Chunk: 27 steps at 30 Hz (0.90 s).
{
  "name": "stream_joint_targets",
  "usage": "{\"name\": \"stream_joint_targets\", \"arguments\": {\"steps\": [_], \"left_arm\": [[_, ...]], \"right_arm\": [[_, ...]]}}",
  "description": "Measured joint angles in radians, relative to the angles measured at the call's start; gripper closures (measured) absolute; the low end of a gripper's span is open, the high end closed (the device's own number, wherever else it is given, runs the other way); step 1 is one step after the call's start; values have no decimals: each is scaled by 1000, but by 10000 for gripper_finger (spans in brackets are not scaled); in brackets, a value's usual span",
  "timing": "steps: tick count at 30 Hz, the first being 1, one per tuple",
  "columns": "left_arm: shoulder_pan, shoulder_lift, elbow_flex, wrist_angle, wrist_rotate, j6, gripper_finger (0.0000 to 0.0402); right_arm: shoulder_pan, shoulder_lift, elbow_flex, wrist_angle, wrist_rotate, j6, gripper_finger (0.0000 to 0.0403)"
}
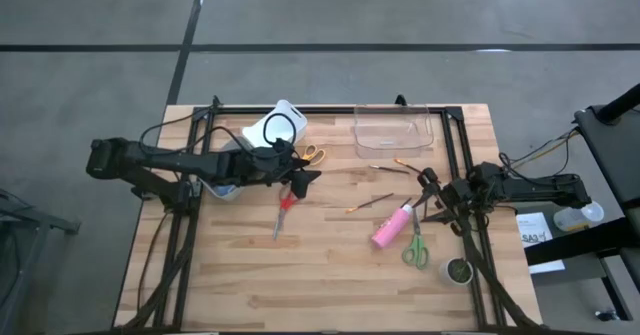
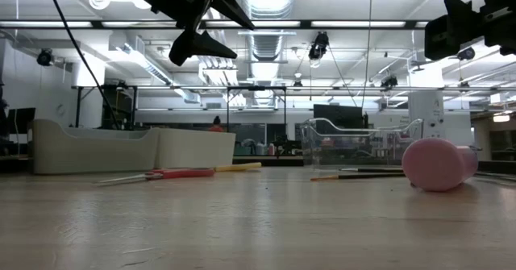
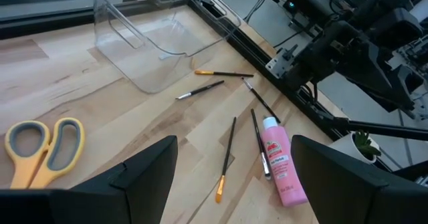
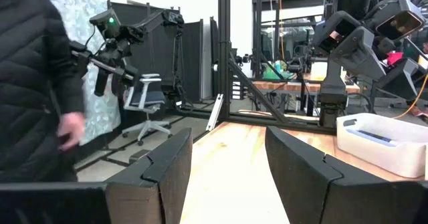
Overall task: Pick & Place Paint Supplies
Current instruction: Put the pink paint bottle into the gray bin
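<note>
Both arms raised over the wooden worktop [image 1: 330,275], nothing held.

The left end effector [image 1: 303,180] hangs with fingers spread wide above the red-handled scissors [image 1: 283,212]; the right end effector [image 1: 428,197], fingers apart and empty, sits near the worktop's right edge. The pink plastic paint bottle [image 1: 391,226] lies on its side just beside it, by thin brown paintbrushes [image 1: 370,203], before a clear plastic tray [image 1: 392,133].

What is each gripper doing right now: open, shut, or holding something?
Left gripper: open, holding nothing, raised above the wooden table.
Right gripper: open, holding nothing, raised at the table's right side.
</note>
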<state>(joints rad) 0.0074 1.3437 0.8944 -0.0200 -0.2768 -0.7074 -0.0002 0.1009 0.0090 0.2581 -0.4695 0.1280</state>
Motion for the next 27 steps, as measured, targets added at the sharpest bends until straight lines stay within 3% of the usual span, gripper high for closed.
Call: {"name": "stream_joint_targets", "arguments": {"steps": [8,14,24,27], "left_arm": [[0,0,-1,-1,0,0,98],[1,0,-1,-2,0,0,98],[1,0,-1,-6,0,0,98],[0,0,-1,-6,0,0,98]], "right_arm": [[0,0,0,2,132,-59,215],[2,-2,0,62,98,388,215],[2,-1,0,205,207,702,215],[2,-2,0,239,232,729,215]]}}
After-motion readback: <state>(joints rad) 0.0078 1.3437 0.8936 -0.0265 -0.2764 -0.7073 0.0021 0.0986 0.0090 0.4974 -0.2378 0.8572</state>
